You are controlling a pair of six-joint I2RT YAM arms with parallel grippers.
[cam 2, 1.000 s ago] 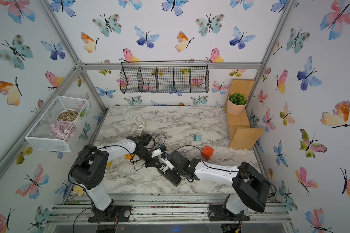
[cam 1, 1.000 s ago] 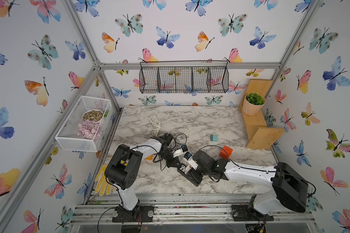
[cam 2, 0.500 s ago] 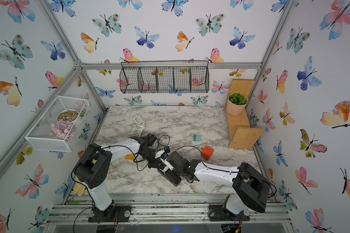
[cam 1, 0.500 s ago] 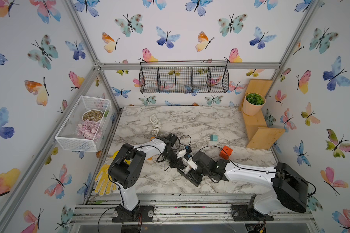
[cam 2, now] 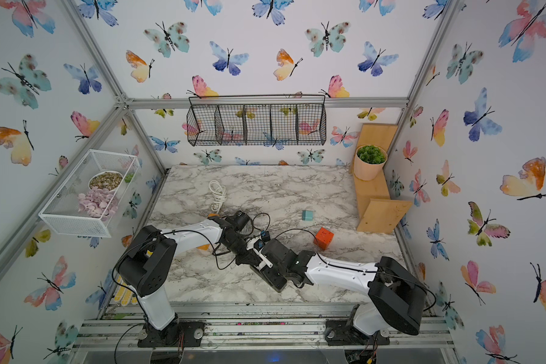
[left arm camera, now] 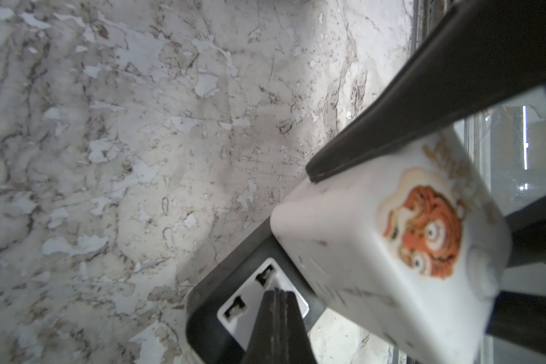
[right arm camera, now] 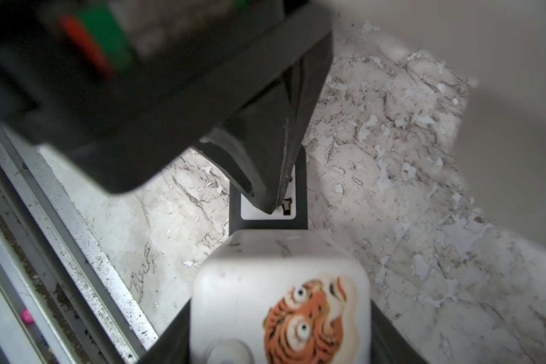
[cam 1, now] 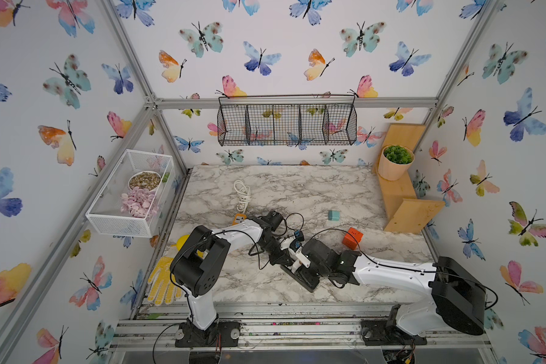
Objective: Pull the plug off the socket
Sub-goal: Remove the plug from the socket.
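The socket [cam 1: 309, 283] is a black power strip with white faces, lying near the table's front middle in both top views [cam 2: 276, 282]. The plug [right arm camera: 278, 299] is a white block with a tiger sticker, standing on the strip; its prongs are hidden. My right gripper [right arm camera: 279, 315] is shut on the plug, one black finger on each side; one finger [left arm camera: 423, 94] shows in the left wrist view beside the plug [left arm camera: 375, 236]. My left gripper [left arm camera: 278, 291] is shut and empty, its tip pressed on a white socket face [left arm camera: 234, 318] next to the plug.
Behind the arms lie an orange cube [cam 1: 352, 238], a teal cube [cam 1: 333, 215] and a coiled white cable [cam 1: 242, 195]. A yellow glove [cam 1: 163, 282] lies at the front left edge. A wooden shelf with a plant pot [cam 1: 394, 162] stands at the back right.
My left arm has swung toward the right and its shut gripper has come down onto the strip beside the plug. The right arm, plug and strip have moved slightly to the right.
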